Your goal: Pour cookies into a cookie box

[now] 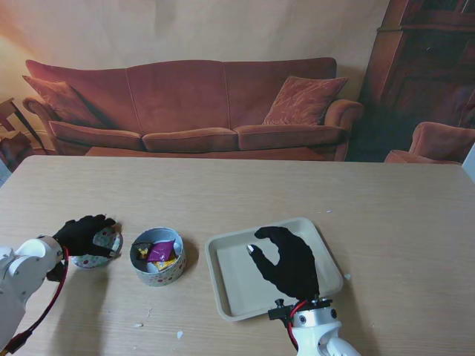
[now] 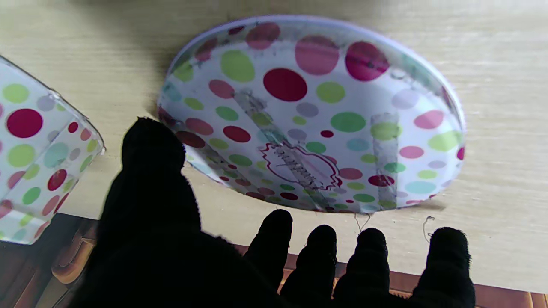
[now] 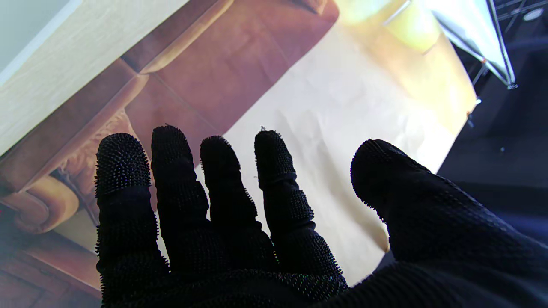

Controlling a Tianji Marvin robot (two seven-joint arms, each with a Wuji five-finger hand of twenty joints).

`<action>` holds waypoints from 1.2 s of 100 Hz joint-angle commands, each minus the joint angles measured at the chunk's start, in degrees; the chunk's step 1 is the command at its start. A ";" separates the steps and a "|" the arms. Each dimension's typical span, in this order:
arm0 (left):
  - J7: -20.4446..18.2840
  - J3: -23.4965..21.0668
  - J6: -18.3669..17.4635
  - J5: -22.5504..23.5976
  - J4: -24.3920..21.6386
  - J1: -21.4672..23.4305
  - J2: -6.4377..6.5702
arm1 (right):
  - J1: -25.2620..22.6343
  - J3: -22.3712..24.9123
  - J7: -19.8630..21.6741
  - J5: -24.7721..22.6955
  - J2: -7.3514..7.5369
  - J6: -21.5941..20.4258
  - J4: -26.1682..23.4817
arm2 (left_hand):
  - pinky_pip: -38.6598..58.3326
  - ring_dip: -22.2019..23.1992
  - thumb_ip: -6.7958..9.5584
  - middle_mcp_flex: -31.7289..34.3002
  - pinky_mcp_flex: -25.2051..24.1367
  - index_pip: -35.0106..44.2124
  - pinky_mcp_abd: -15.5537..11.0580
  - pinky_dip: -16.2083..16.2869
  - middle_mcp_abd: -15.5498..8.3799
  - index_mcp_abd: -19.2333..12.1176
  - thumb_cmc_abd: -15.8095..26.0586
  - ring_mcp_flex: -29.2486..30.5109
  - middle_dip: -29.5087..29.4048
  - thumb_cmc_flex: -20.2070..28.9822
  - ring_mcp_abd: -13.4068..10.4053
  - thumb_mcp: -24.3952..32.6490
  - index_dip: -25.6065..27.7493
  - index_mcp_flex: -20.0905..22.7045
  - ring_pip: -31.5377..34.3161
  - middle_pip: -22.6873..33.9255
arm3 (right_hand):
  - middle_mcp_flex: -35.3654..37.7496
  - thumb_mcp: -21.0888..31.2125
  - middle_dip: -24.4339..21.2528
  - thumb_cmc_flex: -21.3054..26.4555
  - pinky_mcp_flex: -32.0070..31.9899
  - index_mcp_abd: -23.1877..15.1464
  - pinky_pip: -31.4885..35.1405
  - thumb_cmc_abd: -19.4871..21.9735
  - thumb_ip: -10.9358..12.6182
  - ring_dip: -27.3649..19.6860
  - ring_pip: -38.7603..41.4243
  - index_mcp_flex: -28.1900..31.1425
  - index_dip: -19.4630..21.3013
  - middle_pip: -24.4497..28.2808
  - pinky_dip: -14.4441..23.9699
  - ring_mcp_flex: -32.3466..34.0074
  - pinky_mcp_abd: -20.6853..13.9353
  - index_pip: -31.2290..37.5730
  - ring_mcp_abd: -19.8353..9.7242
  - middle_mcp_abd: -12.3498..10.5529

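The round polka-dot cookie box point(image 1: 157, 257) stands open on the table, with a purple wrapped cookie point(image 1: 162, 250) and yellow ones inside; its wall point(image 2: 38, 149) also shows in the left wrist view. Its matching lid point(image 1: 104, 251) point(image 2: 312, 115) lies on the table to the box's left. My left hand point(image 1: 84, 233) point(image 2: 222, 256) hovers at the lid's edge, fingers apart and holding nothing. A beige tray point(image 1: 237, 280) sits right of the box, its floor bare. My right hand point(image 1: 286, 261) point(image 3: 239, 222) is over the tray, fingers spread, with nothing in it.
The wooden table point(image 1: 297, 189) stretches far ahead and to both sides. A few crumbs point(image 1: 179, 334) lie near the front edge. A red sofa point(image 1: 193, 104) stands beyond the table, and an armchair point(image 1: 438, 144) at the far right.
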 commanded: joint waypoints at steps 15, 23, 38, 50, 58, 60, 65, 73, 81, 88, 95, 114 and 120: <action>-2.38 1.42 0.53 -0.39 1.62 -0.90 0.10 | -0.05 -0.25 1.22 0.20 -0.24 -0.77 0.28 | 3.04 -0.77 1.17 -2.07 1.14 0.15 2.43 2.17 -0.04 -0.46 -2.13 -1.61 -0.12 0.50 0.37 -0.54 0.01 -1.04 1.03 -0.97 | 1.59 0.43 -0.12 0.56 -0.77 -1.93 -0.39 2.28 0.62 0.12 1.57 1.19 0.53 -0.37 0.28 1.47 -0.63 -3.62 -1.29 -1.48; -2.80 1.47 0.56 -0.98 1.92 -0.93 0.11 | 0.03 -0.25 1.27 0.17 -0.22 -1.04 0.41 | 4.06 -0.56 1.23 -2.05 1.74 0.12 2.81 2.30 0.08 -0.64 -2.91 -1.02 -0.03 0.98 0.68 -0.35 0.03 -1.24 1.35 -0.99 | 1.62 0.38 -0.12 0.45 -0.97 -2.00 -0.50 2.45 0.62 0.13 1.60 1.23 0.60 -0.38 0.25 1.58 -0.73 -3.62 -1.22 -1.47; -4.12 1.59 0.66 -1.46 2.14 -0.89 0.27 | 0.17 -0.36 1.54 0.46 -0.21 -1.69 0.64 | 8.49 -0.01 1.52 -2.61 2.27 -0.01 3.35 1.91 0.21 -1.42 -5.57 -0.88 0.31 2.30 1.00 1.36 0.19 -2.28 1.80 -1.29 | 1.66 0.23 -0.13 0.33 -1.50 -2.07 -0.90 2.95 0.61 0.10 1.54 1.16 0.70 -0.40 0.12 1.56 -0.83 -3.67 -1.38 -1.65; -5.14 2.06 0.67 -1.59 2.38 -1.03 0.43 | 0.21 -0.34 1.89 0.45 -0.13 -2.07 0.67 | 14.61 0.67 0.97 -3.63 3.36 -0.29 4.29 -1.02 0.48 -1.94 -8.85 -0.44 0.76 1.12 1.81 7.06 0.40 -3.70 2.38 -1.55 | 1.79 0.04 -0.16 0.34 -1.88 -2.13 -1.24 3.15 0.60 0.07 1.49 1.06 0.72 -0.47 0.01 1.63 -0.89 -3.78 -1.41 -1.64; -5.25 2.60 0.92 -1.49 2.60 -1.16 0.47 | 0.26 -0.36 1.99 0.49 -0.11 -2.21 0.74 | 18.74 1.73 0.83 -3.76 4.18 -0.30 4.71 0.47 0.74 -2.33 -10.37 0.71 1.55 0.96 2.45 9.45 0.75 -5.02 3.79 -1.03 | 1.85 -0.04 -0.20 0.27 -2.04 -2.16 -1.42 3.34 0.60 0.05 1.45 1.02 0.73 -0.55 -0.04 1.66 -0.88 -3.86 -1.48 -1.81; -5.31 2.76 0.92 -1.41 2.68 -1.23 0.50 | 0.27 -0.36 2.05 0.53 -0.11 -2.27 0.75 | 19.12 1.84 0.80 -3.85 4.32 -0.45 4.66 0.58 0.79 -2.59 -10.56 0.82 1.64 0.95 2.37 9.71 0.75 -5.50 3.91 -1.02 | 1.86 -0.09 -0.21 0.22 -2.11 -2.20 -1.47 3.45 0.60 0.03 1.41 1.04 0.74 -0.57 -0.06 1.62 -0.91 -3.86 -1.57 -1.81; -5.54 3.14 0.93 -1.29 2.82 -1.38 0.56 | 0.29 -0.36 2.23 0.70 -0.11 -2.40 0.77 | 21.51 2.78 0.09 -4.30 4.73 -1.08 4.08 0.49 1.21 -2.92 -12.28 1.04 2.47 -0.80 2.29 14.56 1.12 -6.86 4.15 -1.26 | 1.91 -0.21 -0.23 0.15 -2.26 -2.23 -1.61 3.64 0.60 0.04 1.44 1.02 0.76 -0.61 -0.11 1.76 -0.99 -3.88 -1.64 -1.82; -5.90 3.61 1.27 -1.08 2.86 -1.50 0.62 | 0.31 -0.38 2.59 1.08 -0.11 -2.57 0.77 | 26.53 4.59 -0.27 -4.20 6.06 -2.97 3.26 3.01 2.01 -2.45 -13.66 2.01 3.43 -1.12 2.69 17.38 0.79 -7.01 6.11 -0.68 | 1.96 -0.38 -0.26 0.11 -2.50 -2.23 -1.81 3.89 0.60 0.01 1.37 1.03 0.77 -0.69 -0.17 1.75 -0.97 -3.94 -1.65 -1.91; -6.33 4.12 1.84 -0.97 2.85 -1.57 0.67 | 0.31 -0.33 3.31 1.49 -0.04 -2.92 0.76 | 30.83 7.73 -0.68 -4.28 6.72 -4.08 3.07 5.93 2.47 -2.46 -14.73 2.65 5.14 -1.54 3.11 19.59 -0.02 -6.84 8.39 -0.22 | 1.84 -0.46 -0.32 0.25 -2.99 -2.23 -2.12 3.95 0.60 -0.07 1.18 1.02 0.75 -0.84 -0.27 1.50 -1.06 -4.03 -1.63 -1.81; -6.47 4.94 1.93 0.02 3.21 -1.95 0.86 | 0.29 -0.27 4.00 1.67 0.08 -3.19 0.75 | 34.59 11.73 -1.06 -3.98 7.03 -3.88 1.81 9.51 2.93 -1.71 -14.76 3.07 6.80 -2.65 3.22 20.67 -0.46 -6.81 10.62 0.14 | 2.00 -0.69 -0.35 0.22 -3.51 -2.29 -2.54 4.06 0.56 -0.15 0.97 1.16 0.73 -0.90 -0.42 1.25 -1.24 -4.11 -1.77 -1.80; -6.38 5.70 2.28 0.02 3.85 -2.30 0.87 | 0.24 -0.09 4.91 1.61 0.30 -3.74 0.72 | 38.23 16.56 -1.18 -3.24 7.31 -3.37 0.79 13.40 3.14 0.06 -14.91 3.80 9.21 -3.05 3.47 21.02 0.47 -6.85 13.42 0.97 | 2.11 -0.97 -0.45 0.24 -4.37 -2.47 -3.28 4.12 0.54 -0.26 0.70 1.34 0.68 -1.09 -0.68 1.03 -1.25 -4.29 -1.81 -1.93; -5.23 7.95 2.45 1.18 5.73 -3.42 1.09 | 0.25 0.34 7.22 0.00 1.12 -4.56 0.81 | 46.94 31.30 -1.47 -0.85 8.22 -1.37 -2.76 23.21 1.73 8.72 -14.17 4.89 18.61 -4.08 3.20 20.53 0.15 -0.57 21.16 5.16 | 2.58 -1.87 -0.81 0.17 -6.81 -2.92 -5.62 4.54 0.48 -0.68 -0.36 2.23 0.63 -1.87 -1.41 0.22 -1.52 -4.89 -2.40 -2.40; -5.14 8.30 2.52 1.62 5.93 -3.58 1.17 | 0.37 0.47 7.70 -0.87 1.40 -4.96 1.00 | 49.22 34.27 -1.51 -0.23 9.38 -0.82 -3.10 25.13 1.61 9.27 -14.16 5.75 20.65 -4.11 3.37 20.59 -0.22 1.24 23.35 7.24 | 2.48 -2.13 -0.93 0.09 -7.43 -3.15 -6.36 4.61 0.48 -0.80 -0.68 2.10 0.64 -2.17 -1.57 0.03 -1.72 -5.18 -2.87 -2.64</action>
